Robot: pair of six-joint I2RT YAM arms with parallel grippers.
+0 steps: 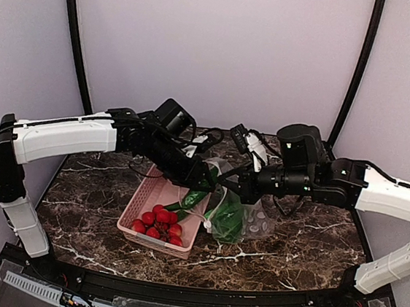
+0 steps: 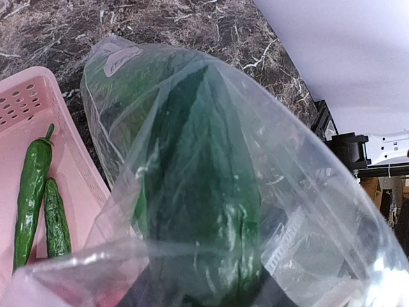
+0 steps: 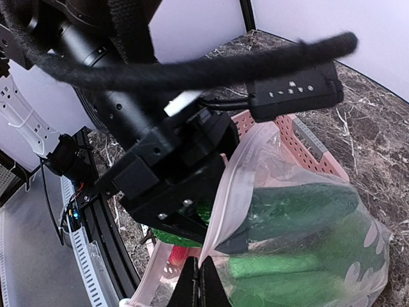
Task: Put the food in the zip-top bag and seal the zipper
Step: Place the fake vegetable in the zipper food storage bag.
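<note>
The clear zip-top bag (image 1: 251, 218) hangs between both grippers beside the pink basket (image 1: 139, 205), with green food (image 3: 300, 281) inside. My right gripper (image 3: 203, 274) is shut on the bag's pale pinkish zipper (image 3: 233, 185), pinching the mouth edge and holding it up. My left gripper (image 2: 204, 291) reaches into the mouth, its dark fingers closed round a big dark green vegetable (image 2: 204, 192) seen through the bag film (image 2: 307, 211). In the top view the left gripper (image 1: 204, 177) and right gripper (image 1: 239, 190) almost meet above the bag.
The basket (image 2: 25, 96) holds a slim green pepper (image 2: 32, 185) and a short cucumber piece (image 2: 56, 217), plus several red fruits (image 1: 157, 222) at its near end. Dark marble tabletop (image 1: 305, 245) lies all round. The left arm's cable (image 3: 211, 67) crosses the right wrist view.
</note>
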